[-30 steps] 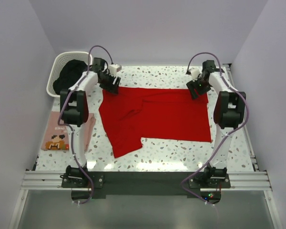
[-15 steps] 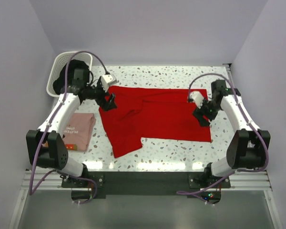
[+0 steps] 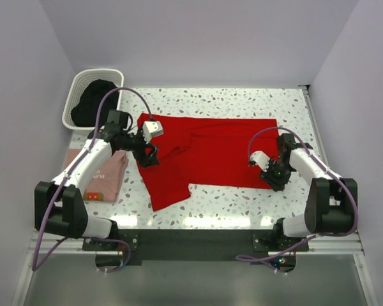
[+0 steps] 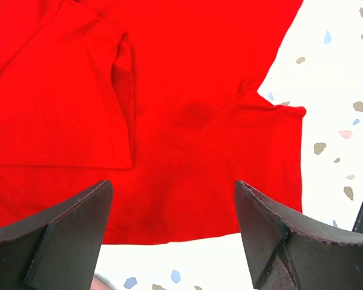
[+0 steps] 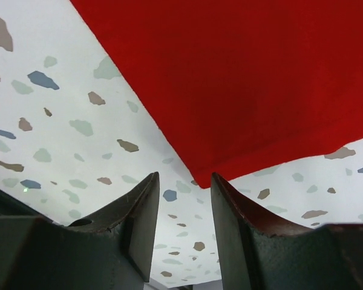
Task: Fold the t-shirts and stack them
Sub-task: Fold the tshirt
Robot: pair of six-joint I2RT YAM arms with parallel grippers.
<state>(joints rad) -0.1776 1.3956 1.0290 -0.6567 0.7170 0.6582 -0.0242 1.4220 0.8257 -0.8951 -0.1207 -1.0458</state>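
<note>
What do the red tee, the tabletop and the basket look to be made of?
Red tee: soft matte cloth; it creases and folds. Tabletop: smooth white with coloured flecks, terrazzo-look; stone or laminate, unclear. Basket: white latticed walls, probably plastic.

light: bright, even | glare: table [image 4: 327, 90] blown white in left wrist view | shadows: faint

Place: robotics lab test cell.
Evidence: left arm [image 3: 89, 162] and right arm [image 3: 309, 164] bolted to an aluminium rail [image 3: 57, 241]; speckled bench [image 3: 230, 102] boxed in by plain pale walls [image 3: 198, 44].
</note>
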